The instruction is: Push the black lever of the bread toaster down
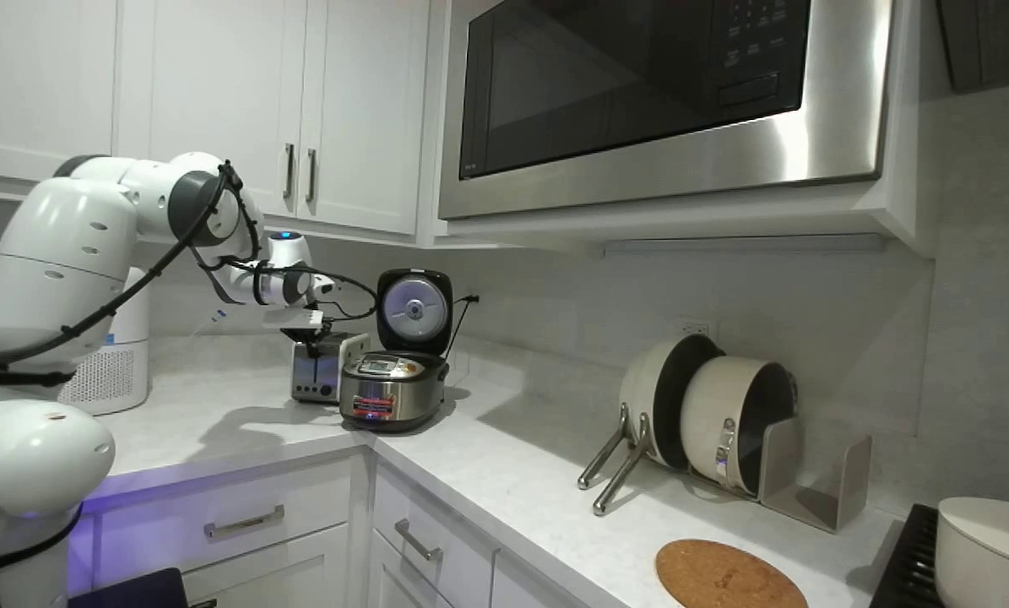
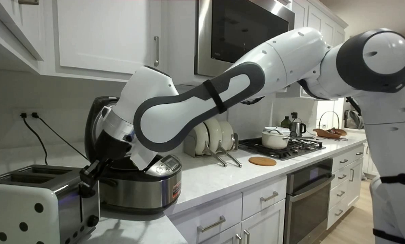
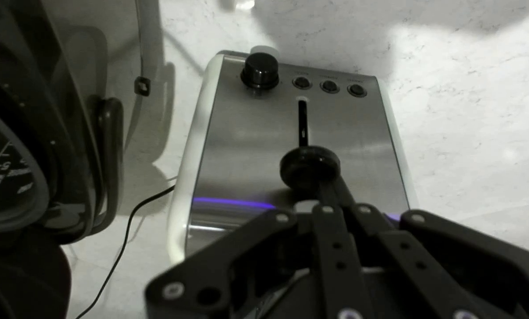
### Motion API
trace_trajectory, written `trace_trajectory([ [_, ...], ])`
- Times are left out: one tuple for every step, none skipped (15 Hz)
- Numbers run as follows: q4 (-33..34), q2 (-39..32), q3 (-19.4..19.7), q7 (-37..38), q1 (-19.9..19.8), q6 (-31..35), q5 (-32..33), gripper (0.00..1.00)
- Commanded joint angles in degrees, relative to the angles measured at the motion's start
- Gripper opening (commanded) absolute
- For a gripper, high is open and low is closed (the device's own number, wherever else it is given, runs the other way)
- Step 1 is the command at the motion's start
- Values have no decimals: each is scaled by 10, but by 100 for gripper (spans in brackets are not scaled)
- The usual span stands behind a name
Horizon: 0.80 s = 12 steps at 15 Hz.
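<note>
The silver bread toaster (image 1: 317, 371) stands at the back corner of the counter. Its white, black-dotted side (image 2: 22, 213) shows in an exterior view. Its narrow steel face (image 3: 246, 133) fills the middle of the wrist view. The black lever (image 3: 308, 166) is a round knob above a visible length of vertical slot. It also shows in an exterior view (image 2: 87, 193). My gripper (image 3: 335, 190) is shut, its fingertips together right at the knob's upper side. It also shows just above the lever in an exterior view (image 2: 88, 179). Whether the tips touch the knob I cannot tell.
The round cooker (image 1: 394, 401) with its lid (image 1: 415, 308) raised stands close beside the toaster and the gripper. A black dial (image 3: 260, 71) and small buttons sit low on the toaster's face. Cables (image 2: 36, 135) run from the wall outlet. A white cylindrical appliance (image 1: 111, 371) stands near the arm.
</note>
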<state>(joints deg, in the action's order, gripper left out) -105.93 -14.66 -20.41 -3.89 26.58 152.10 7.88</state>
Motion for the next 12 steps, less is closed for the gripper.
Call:
trace_trajectory([
  [21,-16,4,15,6,8,19,0],
  [22,-18,5,14,5,8,18,0],
  [22,-19,5,14,5,8,18,0],
  [22,-21,6,15,5,8,19,0],
  [22,-23,8,16,6,8,21,0],
  [22,-26,9,18,7,8,24,0],
  [22,-29,11,18,8,8,27,0],
  [22,-32,12,18,8,8,29,0],
  [22,-34,13,18,9,8,32,0],
  [23,-36,14,18,10,9,34,0],
  [24,-39,14,19,10,9,36,0],
  [25,-42,14,18,11,9,37,0],
])
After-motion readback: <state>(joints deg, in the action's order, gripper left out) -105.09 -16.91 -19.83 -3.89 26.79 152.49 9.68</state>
